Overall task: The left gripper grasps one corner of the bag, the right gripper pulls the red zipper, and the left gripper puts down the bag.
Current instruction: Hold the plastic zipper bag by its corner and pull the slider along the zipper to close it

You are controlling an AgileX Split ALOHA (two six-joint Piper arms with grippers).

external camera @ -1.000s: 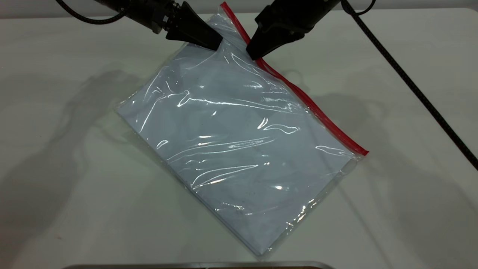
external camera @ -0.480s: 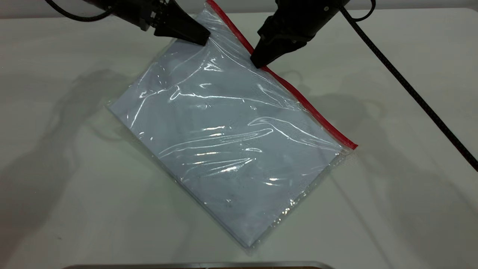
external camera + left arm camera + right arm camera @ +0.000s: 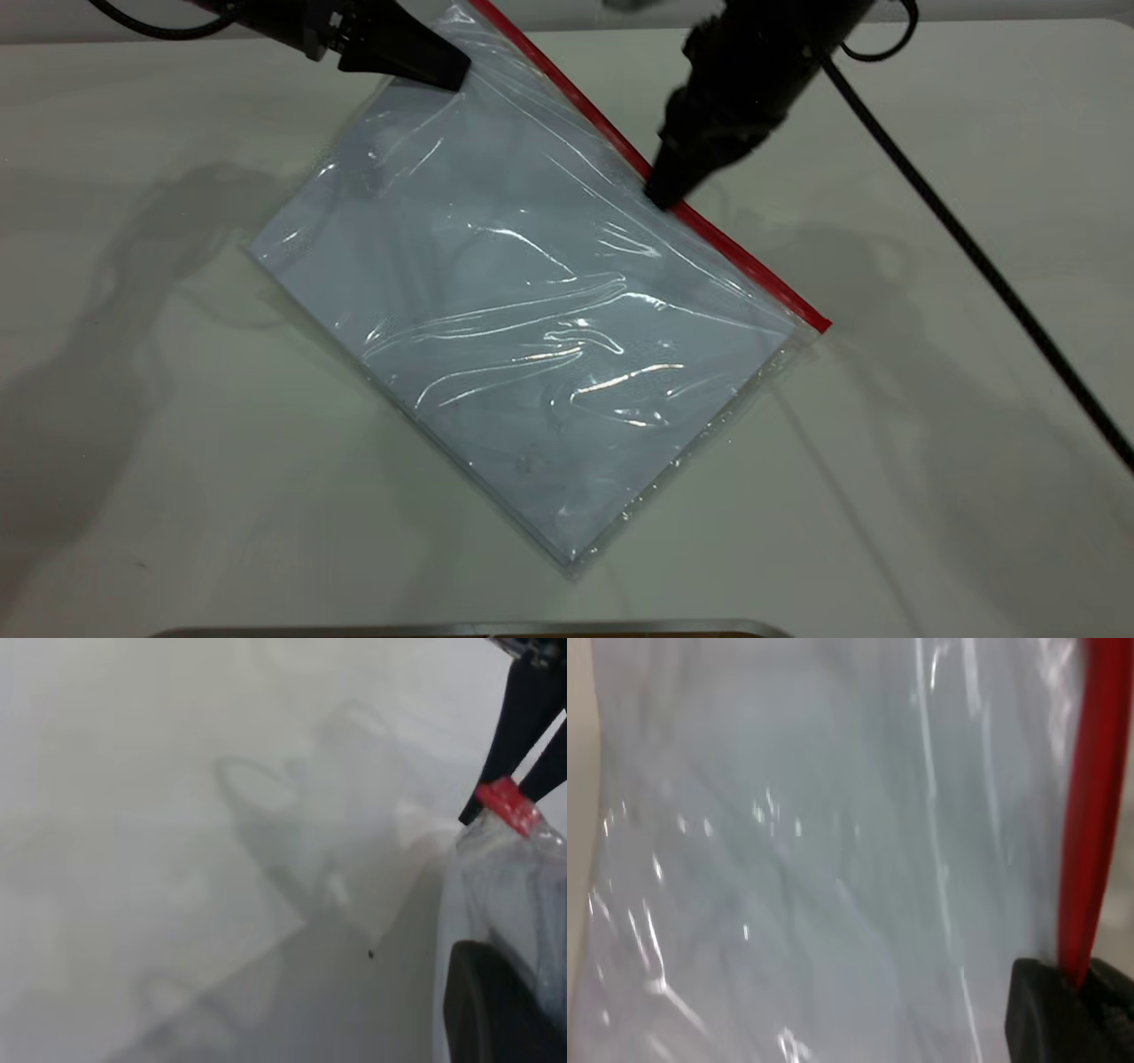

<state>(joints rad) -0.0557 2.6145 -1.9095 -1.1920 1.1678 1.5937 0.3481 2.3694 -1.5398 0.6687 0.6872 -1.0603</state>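
Note:
The bag (image 3: 532, 292), a clear glossy pouch with pale sheets inside, lies slanted on the white table, its far corner lifted. My left gripper (image 3: 450, 78) is shut on that corner at the top left of the exterior view. The red zipper (image 3: 753, 264) runs along the bag's right-hand long edge. My right gripper (image 3: 664, 193) is shut on it roughly halfway along. In the right wrist view the red zipper (image 3: 1097, 797) passes between the right gripper's dark fingers (image 3: 1050, 1014). The left wrist view shows one dark finger (image 3: 496, 1010) against the bag (image 3: 518, 895).
The right arm's thick braided cable (image 3: 974, 257) crosses the table at the right. A grey metal edge (image 3: 469, 631) lies along the table's front. White table (image 3: 133, 399) surrounds the bag.
The right gripper has slid down the red zipper toward the bag's near right corner. The left gripper has drawn the held corner to the left, and the whole bag has shifted left.

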